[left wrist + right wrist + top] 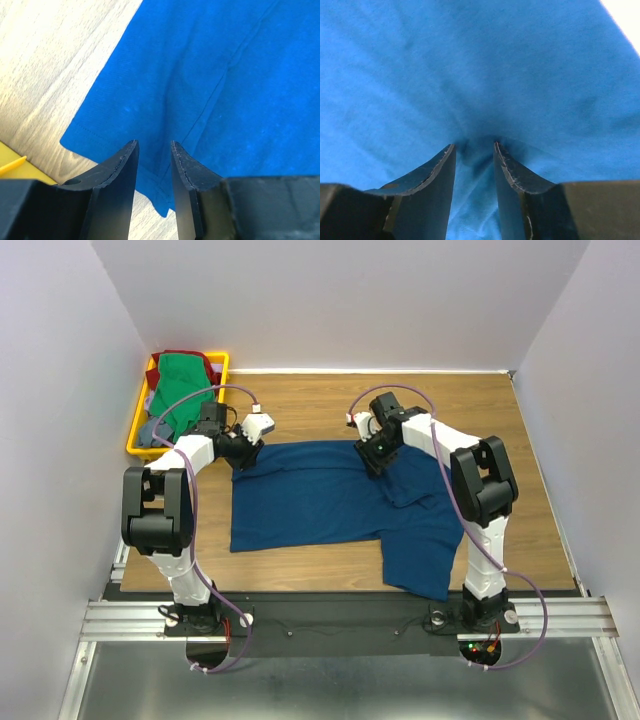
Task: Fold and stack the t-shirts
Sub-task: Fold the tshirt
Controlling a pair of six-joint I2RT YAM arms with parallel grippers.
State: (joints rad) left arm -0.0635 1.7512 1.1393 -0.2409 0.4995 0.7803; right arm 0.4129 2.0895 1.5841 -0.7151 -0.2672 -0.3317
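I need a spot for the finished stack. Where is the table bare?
Bare wood: the far strip between the blue shirt and the back wall, the right side beyond the right arm, and the near-left strip in front of the shirt. Crowded: the far-left corner, with the yellow tray and left arm.

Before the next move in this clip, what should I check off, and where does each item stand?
1. Right end effector pinching the dark blue cloth t-shirt: not yet, its fingers are still apart and closing.
2. Left end effector gripping the sleeve: cannot tell; the cloth lies flat there.
3. Shirt flat on the wooden table: not ok, creased on its right half.
4. Green cloth t-shirt out of the way: ok, it sits in the yellow plastic tray.
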